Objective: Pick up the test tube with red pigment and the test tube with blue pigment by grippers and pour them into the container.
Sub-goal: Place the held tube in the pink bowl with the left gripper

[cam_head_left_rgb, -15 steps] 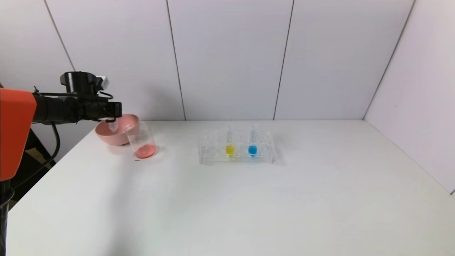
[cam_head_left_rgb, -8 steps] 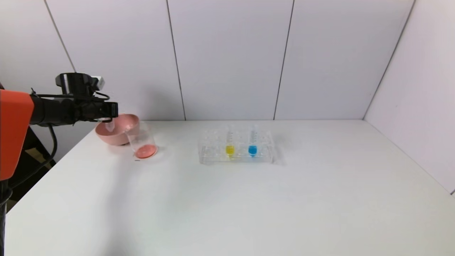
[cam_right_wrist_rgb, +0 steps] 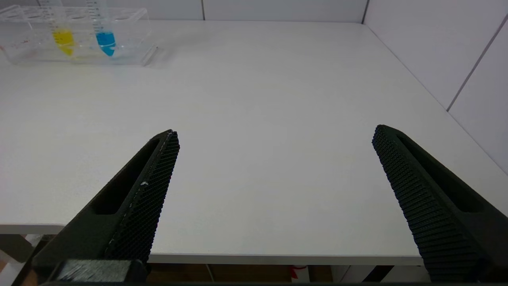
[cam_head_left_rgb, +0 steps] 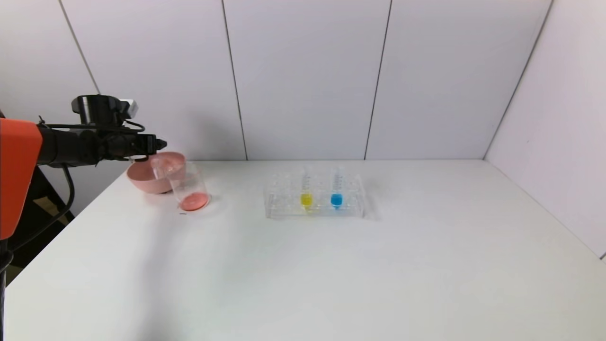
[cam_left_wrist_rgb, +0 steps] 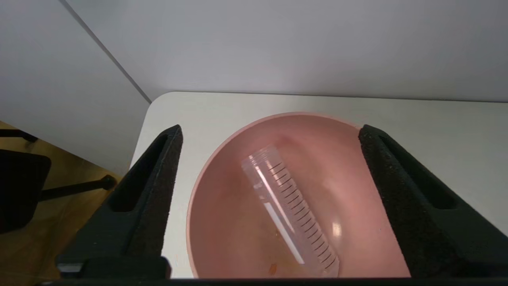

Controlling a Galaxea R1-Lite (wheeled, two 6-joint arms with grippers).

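My left gripper (cam_head_left_rgb: 161, 143) (cam_left_wrist_rgb: 270, 133) is open and empty, hovering over the pink bowl (cam_head_left_rgb: 142, 183). A clear graduated test tube (cam_left_wrist_rgb: 289, 214) lies slanted inside the bowl (cam_left_wrist_rgb: 357, 186), with no liquid in it and an orange trace beside it. The container (cam_head_left_rgb: 188, 185), a small glass beaker, stands right of the bowl with red liquid at its bottom. The test tube with blue pigment (cam_head_left_rgb: 336, 192) (cam_right_wrist_rgb: 104, 33) stands upright in the clear rack (cam_head_left_rgb: 284, 206). My right gripper (cam_right_wrist_rgb: 274, 133) is open and empty, low at the table's front edge, outside the head view.
A yellow-liquid tube (cam_head_left_rgb: 306, 192) (cam_right_wrist_rgb: 61, 35) stands in the rack (cam_right_wrist_rgb: 135, 24) left of the blue one. The bowl sits near the table's far left corner. White walls close the back and right. The white table (cam_head_left_rgb: 331, 274) spreads wide in front of the rack.
My left gripper held the tube over the pink bowl before. Now its fingers have opened and the tube lies in the bowl. The right arm has not moved.
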